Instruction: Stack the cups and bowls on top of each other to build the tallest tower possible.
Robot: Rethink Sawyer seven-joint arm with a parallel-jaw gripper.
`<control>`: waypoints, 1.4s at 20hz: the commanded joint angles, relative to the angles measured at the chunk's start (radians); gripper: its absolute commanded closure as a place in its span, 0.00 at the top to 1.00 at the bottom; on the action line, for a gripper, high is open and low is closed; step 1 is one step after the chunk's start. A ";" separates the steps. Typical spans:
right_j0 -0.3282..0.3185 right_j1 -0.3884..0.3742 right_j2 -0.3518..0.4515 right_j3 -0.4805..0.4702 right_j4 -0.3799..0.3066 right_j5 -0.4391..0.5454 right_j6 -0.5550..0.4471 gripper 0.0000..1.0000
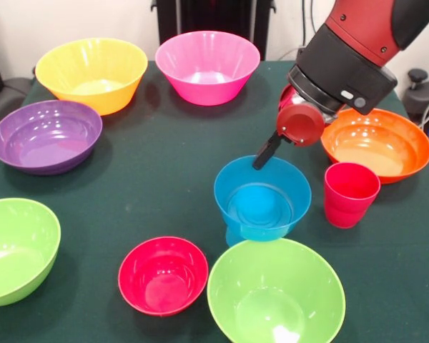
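My gripper holds a small blue bowl (pixel 262 199) mid-table, over a light blue cup (pixel 235 234) that shows just under its near left side; together they are to be the tower. My gripper (pixel 261 161) comes down from the upper right and its dark tip meets the bowl's far rim. A red-pink cup (pixel 350 194) stands upright just right of the blue bowl. A small red bowl (pixel 163 275) sits near the front, left of the tower. The table also holds a yellow-orange bowl (pixel 93 73), a pink bowl (pixel 207 66), a purple bowl (pixel 46 136), an orange bowl (pixel 375 144) and two lime green bowls (pixel 14 250) (pixel 275 294).
The green cloth table (pixel 157 186) holds all the other bowls in a loose ring. The robot's black pedestal (pixel 214 14) stands behind the pink bowl. The red and black arm (pixel 357 50) hangs over the orange bowl's far left.
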 commanded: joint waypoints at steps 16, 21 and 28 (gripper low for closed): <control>0.019 -0.048 0.240 0.140 -0.085 -0.069 0.037 0.00; 0.013 -0.035 0.230 0.125 -0.087 -0.080 0.046 0.00; -0.002 -0.017 0.212 0.088 -0.085 -0.060 0.067 0.00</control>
